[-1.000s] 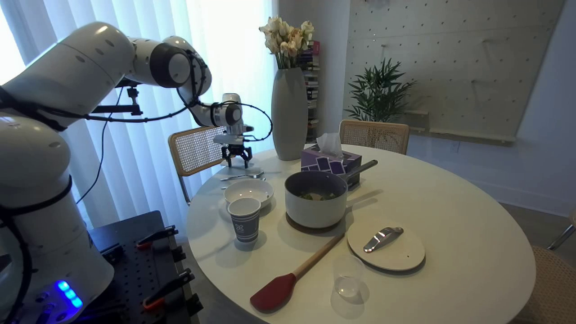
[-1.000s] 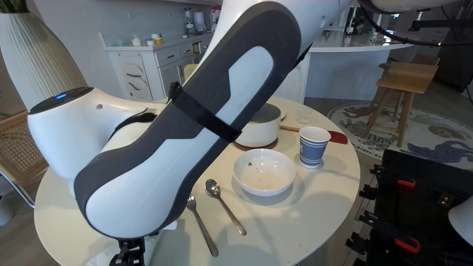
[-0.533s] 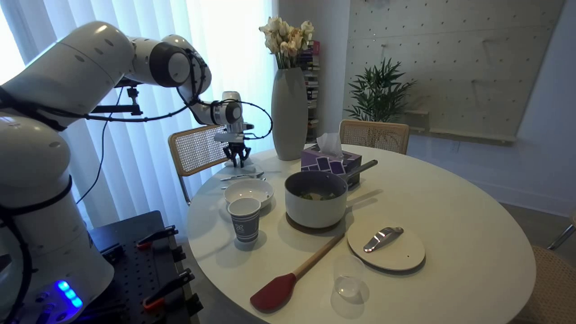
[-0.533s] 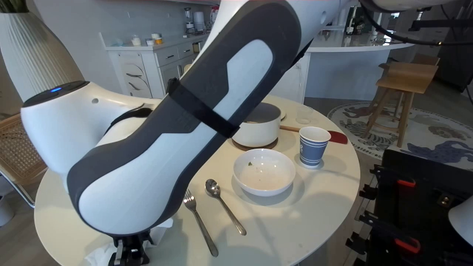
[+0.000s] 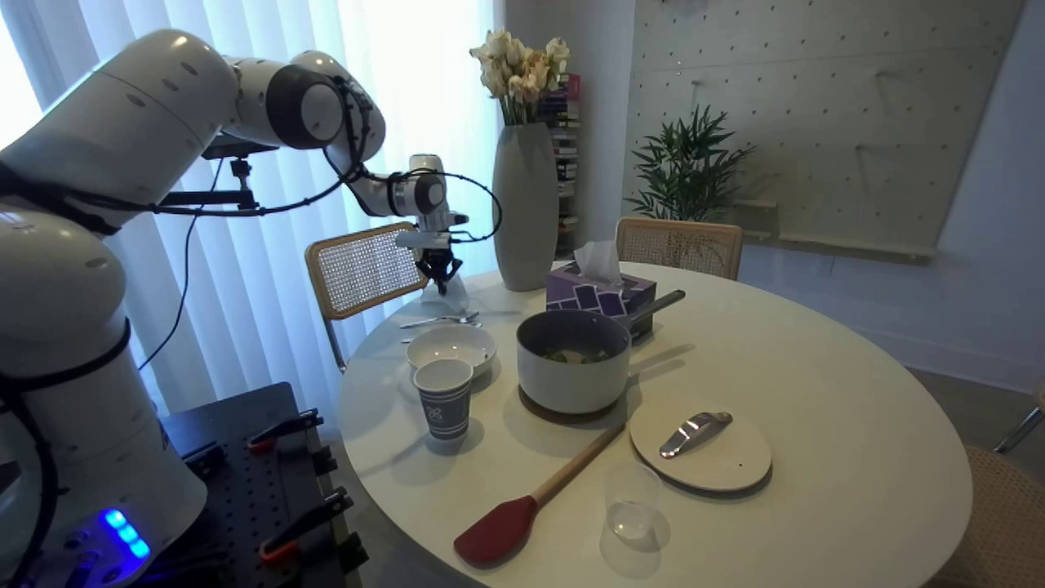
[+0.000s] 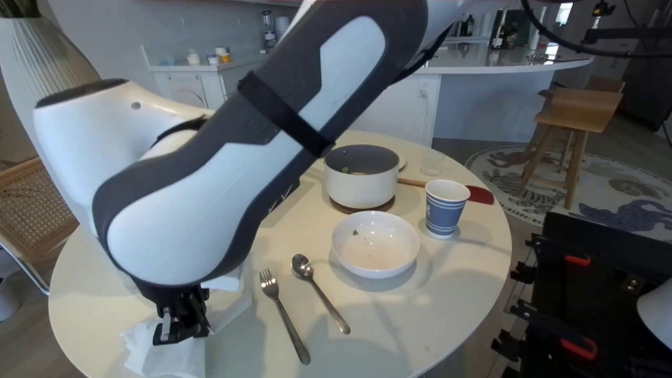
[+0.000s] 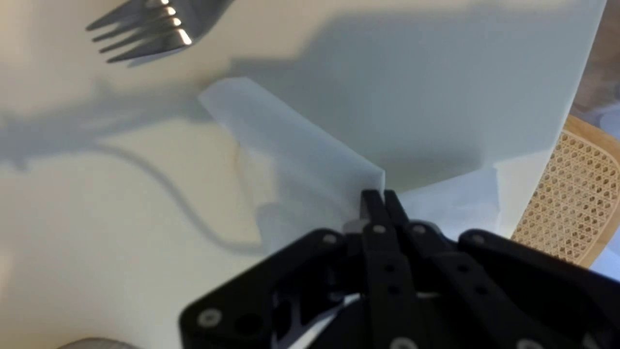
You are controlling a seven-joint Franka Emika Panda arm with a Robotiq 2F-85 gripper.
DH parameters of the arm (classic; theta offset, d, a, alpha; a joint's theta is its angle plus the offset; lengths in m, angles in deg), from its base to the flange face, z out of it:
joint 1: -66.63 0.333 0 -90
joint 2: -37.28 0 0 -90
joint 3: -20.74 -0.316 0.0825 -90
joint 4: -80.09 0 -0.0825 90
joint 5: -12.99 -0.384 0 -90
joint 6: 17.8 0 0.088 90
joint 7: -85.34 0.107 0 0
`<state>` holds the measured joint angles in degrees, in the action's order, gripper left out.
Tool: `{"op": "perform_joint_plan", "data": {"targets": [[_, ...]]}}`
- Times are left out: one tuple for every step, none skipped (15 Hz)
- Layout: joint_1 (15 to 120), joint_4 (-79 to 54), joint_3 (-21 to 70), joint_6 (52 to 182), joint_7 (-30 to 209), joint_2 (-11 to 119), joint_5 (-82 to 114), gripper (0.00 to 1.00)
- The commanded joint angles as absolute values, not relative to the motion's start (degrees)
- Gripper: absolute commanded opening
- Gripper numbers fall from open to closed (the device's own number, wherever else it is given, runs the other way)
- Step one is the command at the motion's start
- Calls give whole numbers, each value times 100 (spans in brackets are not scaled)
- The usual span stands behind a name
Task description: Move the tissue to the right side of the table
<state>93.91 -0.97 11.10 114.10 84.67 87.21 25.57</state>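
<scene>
Tissue [image 7: 310, 155] hangs pinched in the tool [image 7: 379, 194] near the ten-o'clock edge of the bench [image 5: 816, 367] in an exterior view. Its long axis runs ten to four o'clock in the wrist view, a free corner pointing toward ten, near the fork [image 7: 193, 19]. Whether its hem touches the bench, I cannot tell.

No readable lettering, small pale petal-shaped emblem [image 5: 435, 414] on a striped paper cup [image 5: 451, 398]

Tissue [image 7: 305, 145] partly behind the pincer [image 7: 382, 195]
</scene>
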Motion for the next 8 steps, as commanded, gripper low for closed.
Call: {"op": "perform_joint_plan", "data": {"targets": [[9166, -543, 1066, 11084, 8478, 7932, 2418, 0], [9086, -581, 1042, 10941, 8437, 7758, 2369, 0], [9015, -599, 1023, 10780, 8412, 7612, 2323, 0], [8937, -595, 999, 10565, 8379, 7478, 2260, 0], [8860, -600, 980, 10326, 8349, 7336, 2191, 0], [8800, -611, 979, 10080, 8335, 7188, 2134, 0], [8747, -626, 980, 9871, 8332, 7051, 2087, 0], [8705, -648, 995, 9637, 8343, 6899, 2072, 0]]}}
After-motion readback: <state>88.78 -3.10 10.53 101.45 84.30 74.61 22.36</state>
